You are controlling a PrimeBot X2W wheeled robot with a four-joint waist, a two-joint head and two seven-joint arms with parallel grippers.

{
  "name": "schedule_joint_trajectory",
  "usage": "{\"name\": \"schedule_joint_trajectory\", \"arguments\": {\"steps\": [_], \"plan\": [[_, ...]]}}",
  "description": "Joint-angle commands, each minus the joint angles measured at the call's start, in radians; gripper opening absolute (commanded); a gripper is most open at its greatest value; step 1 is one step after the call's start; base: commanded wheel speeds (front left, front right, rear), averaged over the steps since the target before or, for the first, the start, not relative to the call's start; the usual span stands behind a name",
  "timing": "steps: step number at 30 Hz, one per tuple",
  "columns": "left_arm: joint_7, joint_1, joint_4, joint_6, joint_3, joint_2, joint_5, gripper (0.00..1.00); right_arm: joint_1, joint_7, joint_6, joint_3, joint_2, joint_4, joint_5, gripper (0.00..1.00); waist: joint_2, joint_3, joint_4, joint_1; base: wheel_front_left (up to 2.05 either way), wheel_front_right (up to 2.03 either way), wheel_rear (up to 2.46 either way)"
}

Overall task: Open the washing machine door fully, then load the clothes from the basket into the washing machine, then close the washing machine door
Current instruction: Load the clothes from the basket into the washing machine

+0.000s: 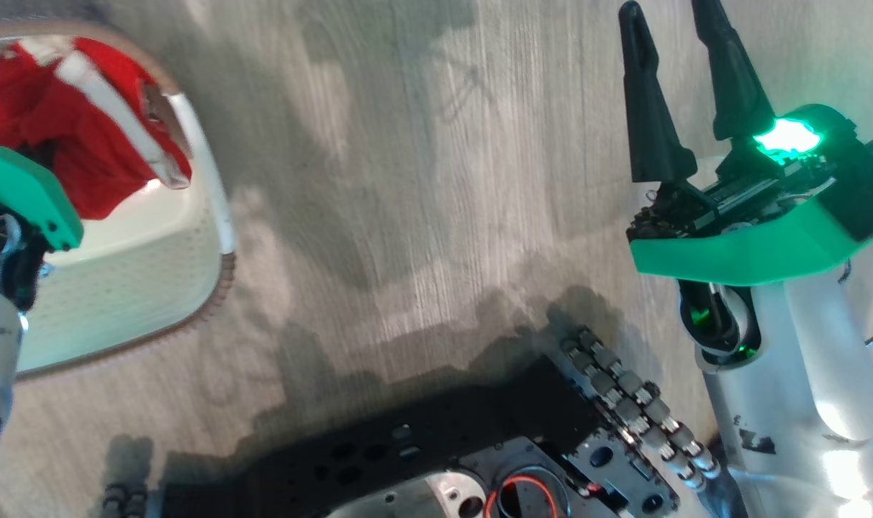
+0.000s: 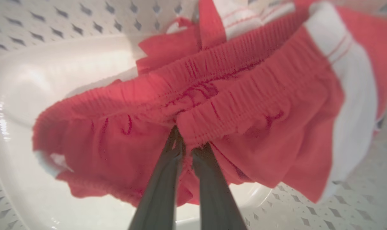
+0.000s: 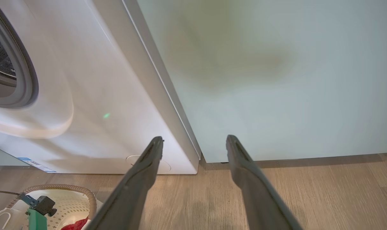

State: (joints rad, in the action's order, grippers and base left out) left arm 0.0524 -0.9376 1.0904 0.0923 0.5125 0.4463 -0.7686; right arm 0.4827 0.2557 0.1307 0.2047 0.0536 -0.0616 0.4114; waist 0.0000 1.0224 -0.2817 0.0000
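**Inspector:** Left end effector, condition?

**Assistant:** Left gripper (image 2: 189,145): its two dark fingers (image 2: 158,191) stand almost together, pinched on a fold of the elastic waistband of the clothes (image 2: 244,105). Red cloth bulges over both tips.

**Inspector:** Location of the garment?

**Assistant:** Inside the basket (image 2: 37,80). In the left wrist view the red fabric spreads from 9 to 3 o'clock over the glossy white bottom. Its white stripe is at 2 o'clock and the perforated wall at 11 o'clock. In the head view the basket sits at 9 o'clock, with the garment at 10 o'clock within its rim. Whether the cloth is clear of the bottom, I cannot tell.

**Inspector:** Right end effector?

**Assistant:** Right gripper (image 3: 195,140): fingers wide apart, nothing between them. In the head view it is at 1 o'clock, tips toward 12, well apart from the basket.

**Inspector:** Surroundings?

**Assistant:** In the right wrist view the washing machine (image 3: 100,80) is at 10 o'clock. Its grey-ringed drum opening (image 3: 8,73) is at 9 o'clock, with steel drum showing inside. A round flap (image 3: 166,166) sits low on the front and a blue label (image 3: 33,163) is at 8 o'clock. A pale green cabinet (image 3: 276,80) stands against the machine's side at 1 o'clock. Wooden floor (image 3: 308,191) runs along the bottom, with the basket at 7 o'clock on it.
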Motion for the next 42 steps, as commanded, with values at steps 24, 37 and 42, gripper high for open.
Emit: {"name": "schedule_joint_trajectory", "arguments": {"steps": [24, 37, 42], "plan": [[0.209, 0.309, -0.361, -0.136, -0.113, -0.114, 0.043, 0.00, -0.153, -0.019, 0.000, -0.068, -0.003, 0.070, -0.158, 1.00, 0.0000, -0.459, 0.251, 0.0000, 0.00, 0.00, 0.00], [0.209, 0.499, -0.737, -0.232, -0.245, -0.097, 0.186, 0.00, -0.243, -0.074, 0.000, -0.086, -0.003, 0.078, -0.156, 1.00, 0.0000, -0.666, 0.269, 0.0000, 0.00, 0.00, 0.00], [0.209, 0.553, -0.854, -0.255, -0.268, -0.091, 0.233, 0.00, -0.275, -0.088, 0.000, -0.098, -0.003, 0.078, -0.154, 1.00, 0.0000, -0.733, 0.273, 0.0000, 0.00, 0.00, 0.00]]}}
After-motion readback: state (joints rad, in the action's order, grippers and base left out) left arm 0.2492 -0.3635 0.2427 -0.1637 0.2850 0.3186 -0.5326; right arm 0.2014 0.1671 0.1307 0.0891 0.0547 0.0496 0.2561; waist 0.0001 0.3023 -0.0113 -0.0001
